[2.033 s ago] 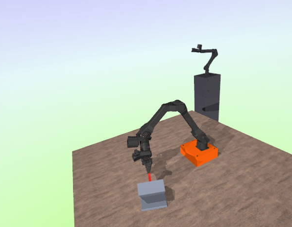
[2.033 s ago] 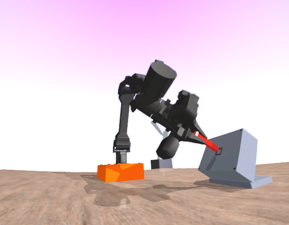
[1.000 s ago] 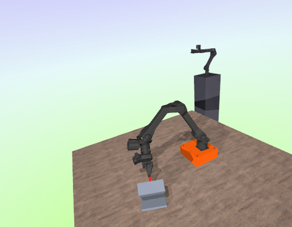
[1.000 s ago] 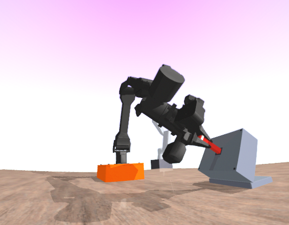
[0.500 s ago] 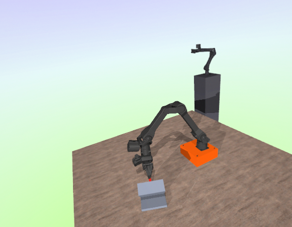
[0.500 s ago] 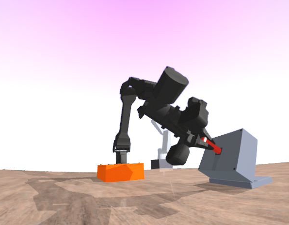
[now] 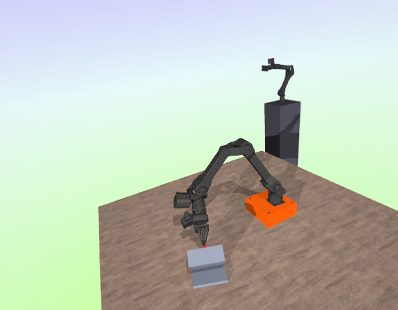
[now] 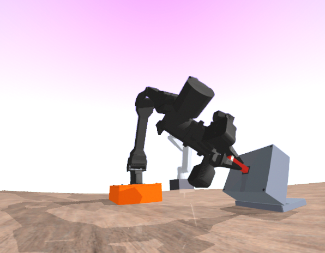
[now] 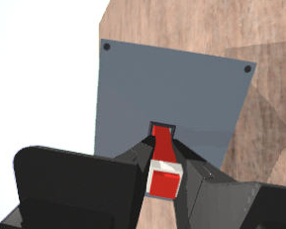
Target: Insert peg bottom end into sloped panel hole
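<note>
The red square peg [image 7: 204,246] [image 8: 245,169] [image 9: 164,185], with a white band near its top, is tilted toward the sloped panel. My gripper [image 7: 204,244] [image 9: 161,143] is shut on it, with a finger on either side and the fingertips close to the panel face. The grey-blue panel [image 7: 206,256] [image 8: 257,177] [image 9: 134,88] has one square hole with a dark rim [image 9: 162,123]. The peg's lower end is at the hole and looks to be inside its mouth; its depth is hidden. In the wrist view its sides look roughly in line with the rim, with a narrow gap at the right.
The panel stands on a flat base plate [image 7: 210,278] [image 8: 295,203] on the wooden table [image 7: 143,260] [image 8: 84,237]. The arm's orange base block [image 7: 270,217] [image 8: 136,193] is behind the gripper. A second arm on a dark pillar [image 7: 281,125] stands beyond the table.
</note>
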{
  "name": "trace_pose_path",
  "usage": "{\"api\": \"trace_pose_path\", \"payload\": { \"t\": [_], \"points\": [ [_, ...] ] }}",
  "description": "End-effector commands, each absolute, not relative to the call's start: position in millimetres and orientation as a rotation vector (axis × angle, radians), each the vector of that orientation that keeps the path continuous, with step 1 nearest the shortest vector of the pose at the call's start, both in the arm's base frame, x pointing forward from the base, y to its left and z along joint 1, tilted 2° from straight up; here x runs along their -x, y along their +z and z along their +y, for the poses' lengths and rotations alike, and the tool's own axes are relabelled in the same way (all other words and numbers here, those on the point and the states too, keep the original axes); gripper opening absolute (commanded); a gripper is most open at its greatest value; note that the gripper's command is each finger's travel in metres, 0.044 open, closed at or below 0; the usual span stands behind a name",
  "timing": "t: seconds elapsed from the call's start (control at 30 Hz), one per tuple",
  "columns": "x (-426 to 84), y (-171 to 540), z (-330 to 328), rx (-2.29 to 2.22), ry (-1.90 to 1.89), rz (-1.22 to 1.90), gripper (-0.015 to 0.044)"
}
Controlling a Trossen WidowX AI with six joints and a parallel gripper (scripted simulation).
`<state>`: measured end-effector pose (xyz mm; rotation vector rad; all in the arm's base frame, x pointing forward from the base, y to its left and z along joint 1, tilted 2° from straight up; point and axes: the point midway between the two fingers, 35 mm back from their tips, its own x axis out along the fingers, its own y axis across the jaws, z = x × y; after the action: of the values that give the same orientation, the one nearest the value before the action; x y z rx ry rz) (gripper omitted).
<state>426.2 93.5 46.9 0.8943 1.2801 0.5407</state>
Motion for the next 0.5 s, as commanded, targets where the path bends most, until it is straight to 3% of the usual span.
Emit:
{"api": "trace_pose_path", "payload": {
  "t": [0.0, 0.1, 0.47],
  "points": [
    [-426.2, 47.0, 93.4, -0.894, 0.541, 1.28, 0.0],
    [-426.2, 47.0, 93.4, -0.894, 0.541, 1.28, 0.0],
    [-426.2, 47.0, 93.4, -0.894, 0.541, 1.28, 0.0289]
  ]
}}
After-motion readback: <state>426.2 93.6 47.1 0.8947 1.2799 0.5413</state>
